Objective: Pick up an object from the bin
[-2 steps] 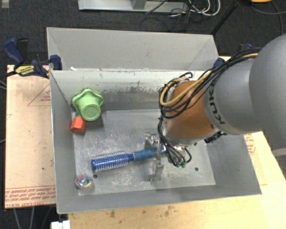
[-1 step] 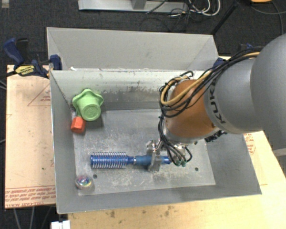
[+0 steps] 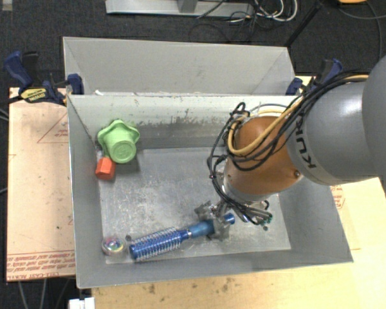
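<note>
**Item 1. Tool** (image 3: 216, 226). It sits low in the bin's near right part, under the arm's orange wrist cover (image 3: 264, 159) and its cable loops. It is at the floor or just above it, over the right end of a blue hairbrush. Whether it is spread or pressed together cannot be told, because the cover and metal parts hide the grasping end. No grip on anything is confirmed.

**Item 2. Blue hairbrush** (image 3: 159, 242). This is a round brush with a ribbed, bristled head and a slim blue handle (image 3: 198, 230). It lies flat on the bin floor near the front wall. Its long axis runs from lower left (head) to upper right (handle tip), at a shallow tilt to that wall. The handle tip meets the tool, and the head reaches away to the tool's left. Judgement: this is the likely pick. Any closing should go across the handle, at right angles to this axis. A hold this far from the middle may let the heavier head droop on lifting.

**Item 3. Small round multicoloured piece** (image 3: 113, 246). It lies just beside the tip of the brush head, in the near left corner.

**Item 4. Orange block** (image 3: 105, 168). It lies at the left wall, well apart from the tool.

**Item 5. Green lobed cup** (image 3: 119, 141). It lies on its side, touching or just beside the orange block, in the far left corner.

**Item 6. Grey metal bin** (image 3: 180, 118). It holds 4 loose things in all.
</note>
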Robot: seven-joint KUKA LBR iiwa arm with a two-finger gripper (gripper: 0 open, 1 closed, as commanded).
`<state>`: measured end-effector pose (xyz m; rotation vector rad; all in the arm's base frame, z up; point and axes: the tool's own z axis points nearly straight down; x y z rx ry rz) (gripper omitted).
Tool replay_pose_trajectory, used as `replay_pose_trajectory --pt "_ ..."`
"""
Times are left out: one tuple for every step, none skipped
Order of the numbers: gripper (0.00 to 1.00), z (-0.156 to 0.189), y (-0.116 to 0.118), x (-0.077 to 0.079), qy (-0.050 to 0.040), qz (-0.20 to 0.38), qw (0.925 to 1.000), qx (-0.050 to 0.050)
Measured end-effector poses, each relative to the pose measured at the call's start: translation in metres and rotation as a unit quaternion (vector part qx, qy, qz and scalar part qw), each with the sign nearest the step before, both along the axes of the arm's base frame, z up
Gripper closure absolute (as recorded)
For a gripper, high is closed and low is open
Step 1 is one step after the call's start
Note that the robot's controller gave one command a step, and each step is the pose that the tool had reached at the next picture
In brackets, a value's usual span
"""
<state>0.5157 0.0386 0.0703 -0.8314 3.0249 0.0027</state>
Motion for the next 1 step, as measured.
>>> replay_pose_trajectory --pt "1.0 0.1821 -0.0168 -0.0013 -0.0037 0.07 0.9975 -0.001"
